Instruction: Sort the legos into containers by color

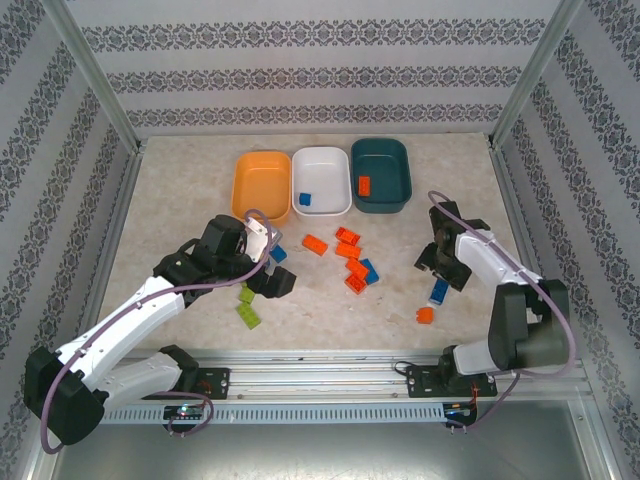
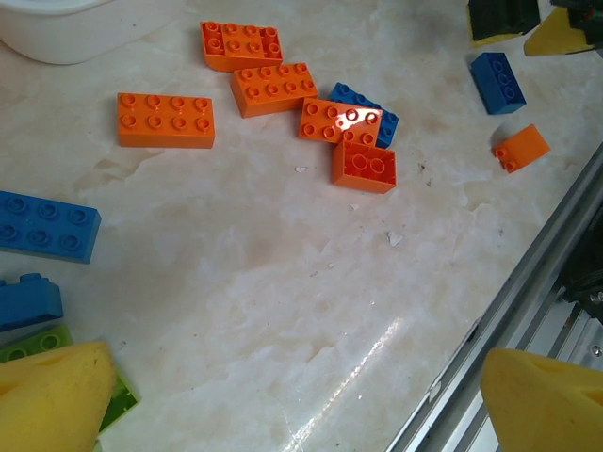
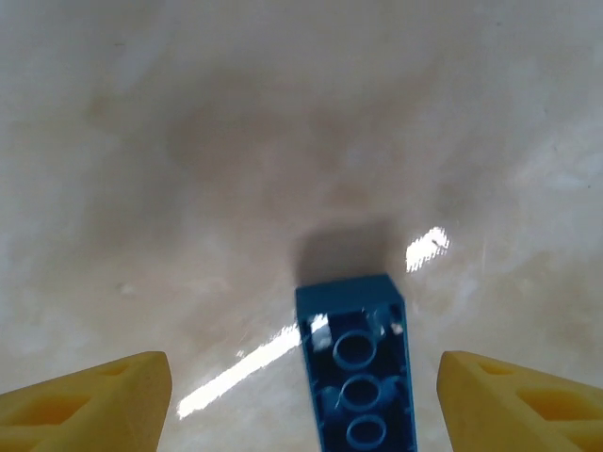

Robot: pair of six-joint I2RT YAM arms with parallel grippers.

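Three containers stand in a row at the back: orange (image 1: 262, 182), white (image 1: 321, 180) with one blue lego (image 1: 305, 200) in it, and dark teal (image 1: 381, 175) with one orange lego (image 1: 365, 184) in it. Several orange legos (image 2: 271, 88) and a blue one (image 2: 375, 111) lie clustered mid-table. My right gripper (image 3: 301, 367) is open; a blue lego (image 3: 358, 367), hollow side up, lies between its fingers (image 3: 94, 400) with a gap on each side. Over bare table my left gripper (image 2: 297, 381) hangs open, with blue legos (image 2: 42, 226) and a green lego (image 2: 118, 400) beside its left finger.
A small orange lego (image 1: 425, 315) lies near the front rail (image 1: 330, 362), just left of the right arm. Green legos (image 1: 248, 315) lie under the left arm. Patterned walls and metal posts enclose the table on three sides.
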